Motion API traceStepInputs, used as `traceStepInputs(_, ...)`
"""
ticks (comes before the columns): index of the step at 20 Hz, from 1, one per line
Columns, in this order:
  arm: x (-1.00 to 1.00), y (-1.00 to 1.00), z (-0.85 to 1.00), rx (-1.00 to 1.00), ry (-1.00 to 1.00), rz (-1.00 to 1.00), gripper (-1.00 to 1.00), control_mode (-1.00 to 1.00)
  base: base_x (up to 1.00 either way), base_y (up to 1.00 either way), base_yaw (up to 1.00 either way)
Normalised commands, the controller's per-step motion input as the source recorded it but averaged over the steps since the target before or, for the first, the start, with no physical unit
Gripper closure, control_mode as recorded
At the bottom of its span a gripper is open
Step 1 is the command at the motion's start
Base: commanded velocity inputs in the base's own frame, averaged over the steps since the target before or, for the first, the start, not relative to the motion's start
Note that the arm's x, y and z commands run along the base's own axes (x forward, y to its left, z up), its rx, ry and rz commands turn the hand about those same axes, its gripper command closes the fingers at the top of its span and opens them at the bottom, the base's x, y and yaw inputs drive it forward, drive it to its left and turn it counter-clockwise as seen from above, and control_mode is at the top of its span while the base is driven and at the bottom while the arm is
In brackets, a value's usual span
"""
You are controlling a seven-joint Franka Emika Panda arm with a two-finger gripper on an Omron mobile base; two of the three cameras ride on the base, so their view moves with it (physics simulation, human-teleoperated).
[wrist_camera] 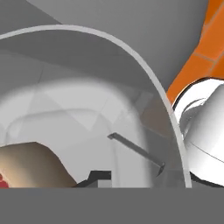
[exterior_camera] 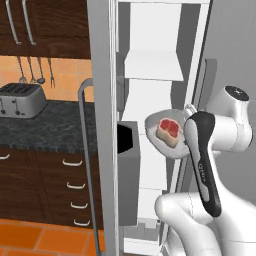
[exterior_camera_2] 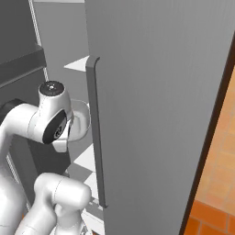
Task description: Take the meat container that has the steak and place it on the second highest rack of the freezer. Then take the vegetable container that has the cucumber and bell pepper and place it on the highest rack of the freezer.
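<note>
One meat container (exterior_camera: 159, 135) with steak (exterior_camera: 168, 129) at freezer (exterior_camera: 150, 65) shelf edge; gripper state unclear.

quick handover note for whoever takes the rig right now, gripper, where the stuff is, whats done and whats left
Gripper: right at the meat container's rim; the frames do not show whether the jaws are open or shut on it.
Meat container: tilted in front of the open freezer, level with a middle shelf, steak in it. It does not rest on a rack yet.
Freezer door: open.
Done: container brought to the freezer.
Left: put it on the second highest rack, back the arm out, then fetch the vegetable container with cucumber and bell pepper and put it on the highest rack.
</note>
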Motion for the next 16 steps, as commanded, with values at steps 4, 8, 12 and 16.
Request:
traceStepInputs(4,-0.58,0.04,0.0,0.0,-0.04,-0.02,1.0,-1.0,0.0,0.0,0.0)
traceStepInputs(8,-0.54,0.0,0.02,0.0,-0.05,0.0,1.0,-1.0,0.0,0.0,0.0)
traceStepInputs(12,-0.01,-0.09,0.47,0.0,-0.11,0.0,1.0,-1.0,0.0,0.0,0.0)
traceStepInputs(16,0.24,0.0,0.51,0.02,-0.04,0.0,1.0,-1.0,0.0,0.0,0.0)
